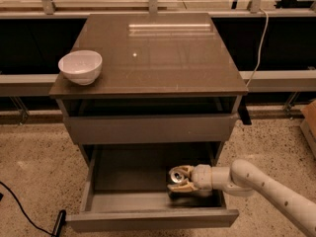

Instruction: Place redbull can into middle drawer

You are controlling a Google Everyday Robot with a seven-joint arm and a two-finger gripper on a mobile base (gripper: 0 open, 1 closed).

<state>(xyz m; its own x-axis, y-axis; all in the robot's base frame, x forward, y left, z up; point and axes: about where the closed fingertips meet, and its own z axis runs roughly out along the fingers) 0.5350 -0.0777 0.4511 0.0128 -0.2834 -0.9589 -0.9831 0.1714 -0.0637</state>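
At the lower centre-right of the frame the gripper (pixel 178 179) is opening around the redbull can (pixel 175 175) inside the open middle drawer (pixel 148 220), where releasing before the can sits flat could topple it, or retreating fingers could drag it over.

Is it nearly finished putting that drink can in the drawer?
Nearly. Done: the wide grey-brown middle drawer stands open and the slim silver-topped redbull can is inside it, towards the picture's right. In hand: the two-finger gripper, also inside the drawer, is opening around the can; whether it touches the drawer bottom is unclear. Left: finish releasing it and withdraw the arm.
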